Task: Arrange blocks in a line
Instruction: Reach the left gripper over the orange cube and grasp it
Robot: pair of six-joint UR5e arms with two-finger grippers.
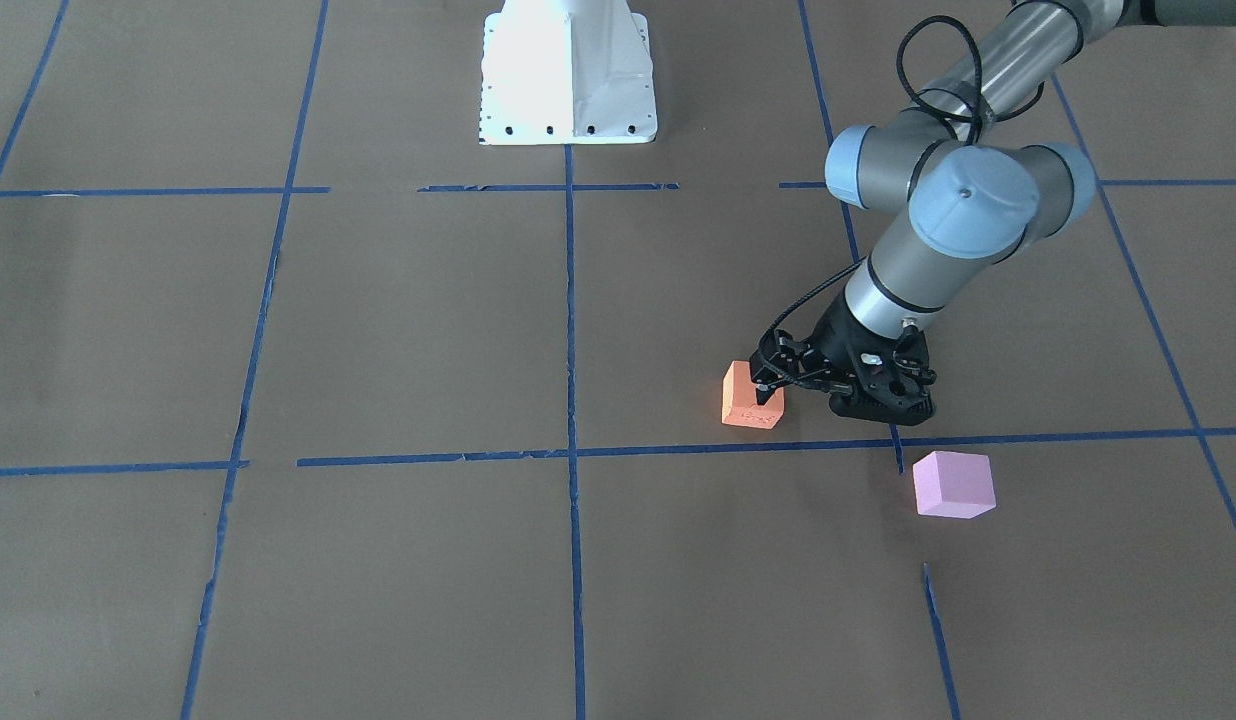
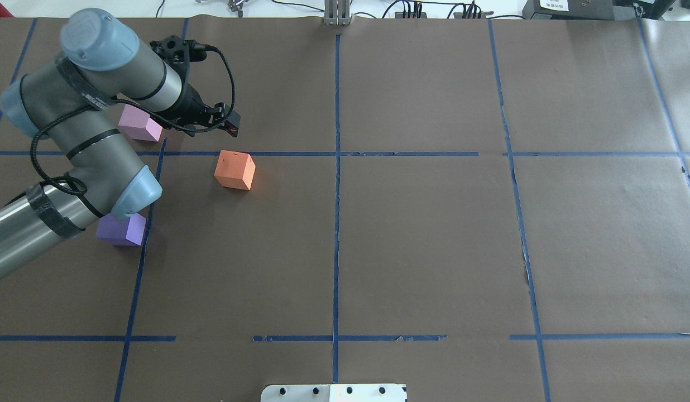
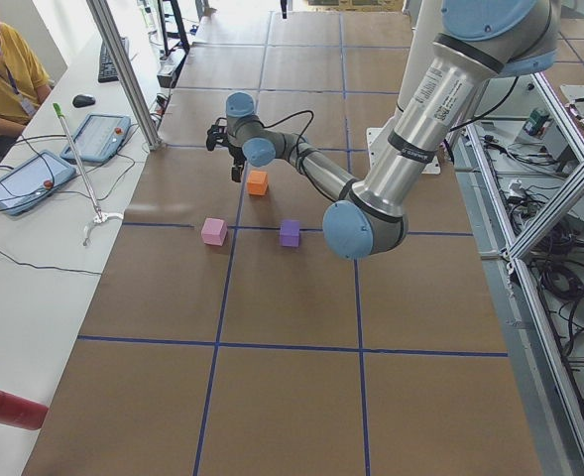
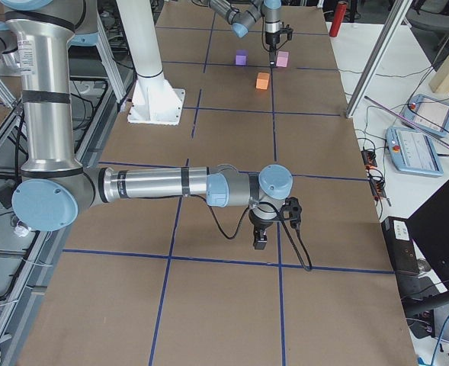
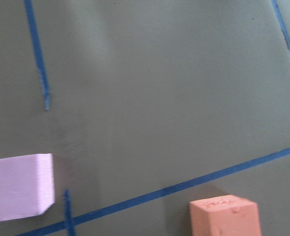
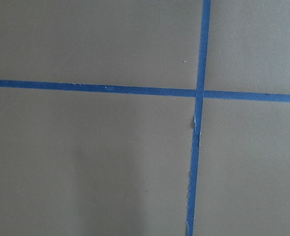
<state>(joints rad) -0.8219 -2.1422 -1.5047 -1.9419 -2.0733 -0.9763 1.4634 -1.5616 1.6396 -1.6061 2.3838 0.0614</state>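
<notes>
The orange block [image 2: 234,170] lies left of the table's middle and also shows in the front view [image 1: 753,397] and the left wrist view [image 5: 223,216]. The light pink block [image 2: 138,124] lies farther out to the left [image 1: 953,484]. The violet-purple block [image 2: 120,230] lies nearer the robot, partly under the left arm, and is hidden in the front view. My left gripper [image 2: 230,125] hovers close by the orange block [image 1: 768,390]; it is open and holds nothing. My right gripper [image 4: 259,240] hangs over bare table far from the blocks; I cannot tell if it is open or shut.
Brown paper with a blue tape grid [image 2: 336,223] covers the table. The white robot base [image 1: 568,75] stands at the robot's edge. An operator [image 3: 4,69], tablets and a red cylinder [image 3: 9,409] are on the side bench beyond the table.
</notes>
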